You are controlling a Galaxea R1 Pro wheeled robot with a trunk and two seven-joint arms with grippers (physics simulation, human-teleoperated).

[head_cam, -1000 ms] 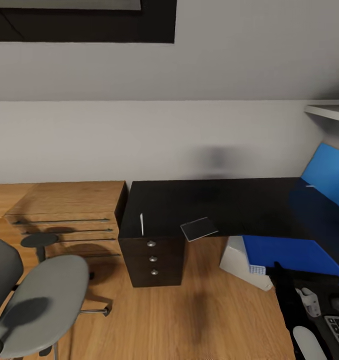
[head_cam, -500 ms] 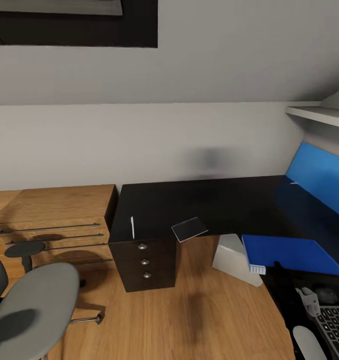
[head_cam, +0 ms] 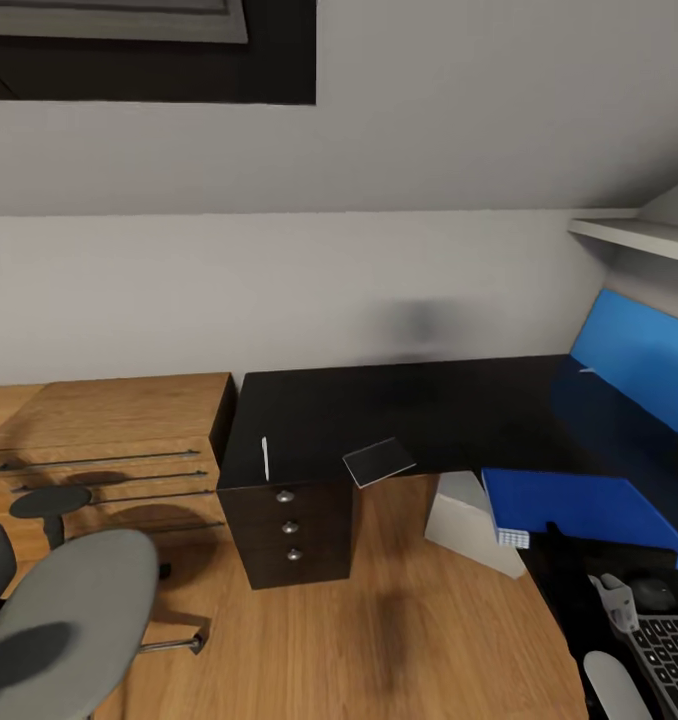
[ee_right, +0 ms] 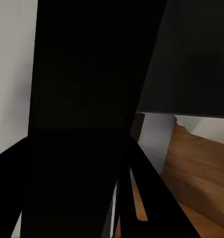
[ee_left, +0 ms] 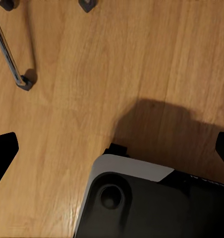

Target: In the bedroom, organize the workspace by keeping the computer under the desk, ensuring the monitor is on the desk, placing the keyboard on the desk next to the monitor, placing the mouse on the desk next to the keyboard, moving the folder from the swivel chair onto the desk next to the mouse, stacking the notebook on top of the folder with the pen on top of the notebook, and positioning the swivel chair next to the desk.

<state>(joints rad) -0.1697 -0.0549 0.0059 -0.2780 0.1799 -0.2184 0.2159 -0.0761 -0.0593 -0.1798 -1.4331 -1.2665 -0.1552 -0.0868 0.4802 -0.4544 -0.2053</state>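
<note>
1. Apparently the right gripper point(ee_right: 92, 163) carries the blue folder point(head_cam: 589, 505) low at right; jaw state hidden, cannot tell.
2. Left gripper point(ee_left: 112, 148): fingers spread, empty, over floor.
3. Folder hangs at the desk's point(head_cam: 429, 410) near right edge (mouse point(head_cam: 651, 592) and keyboard point(head_cam: 674, 650) just nearer).
4. Notebook point(head_cam: 378, 461) overhangs the near edge; pen point(head_cam: 265, 456) left of it.
5. Advice: lower the folder flat, beside the mouse.

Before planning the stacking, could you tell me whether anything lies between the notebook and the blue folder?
Nothing visible does; the pen lies on the notebook's other side, away from the folder, on the desk.
</note>
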